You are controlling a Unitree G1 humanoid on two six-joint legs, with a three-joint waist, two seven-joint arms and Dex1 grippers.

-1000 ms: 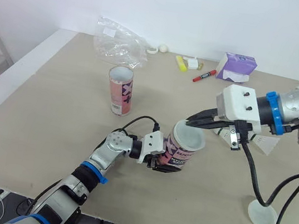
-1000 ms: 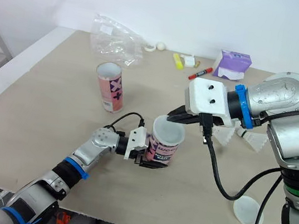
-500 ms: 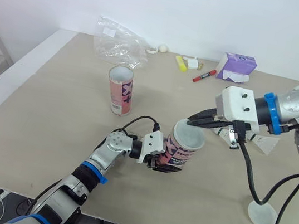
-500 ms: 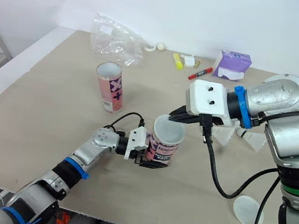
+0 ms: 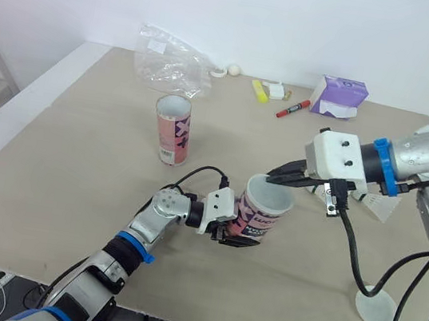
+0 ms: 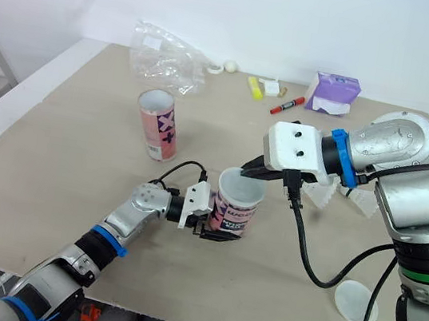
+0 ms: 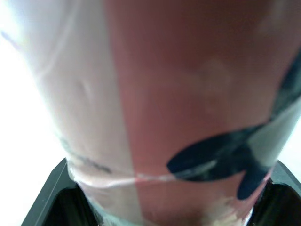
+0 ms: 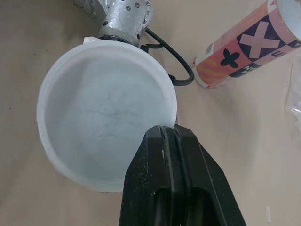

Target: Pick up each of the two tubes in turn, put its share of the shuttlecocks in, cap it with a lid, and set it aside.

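left end effector (image 5: 241, 234) tight around tube (image 5: 264, 211)

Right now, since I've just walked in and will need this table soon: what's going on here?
The left gripper holds a pink tube tilted near the middle of the table. The right gripper, fingers closed, is at the rim of a white lid sitting on that tube's mouth, so capping seems under way. A second tube stands upright farther back, a spare lid lies near the front edge, and shuttlecocks lie by the right arm.
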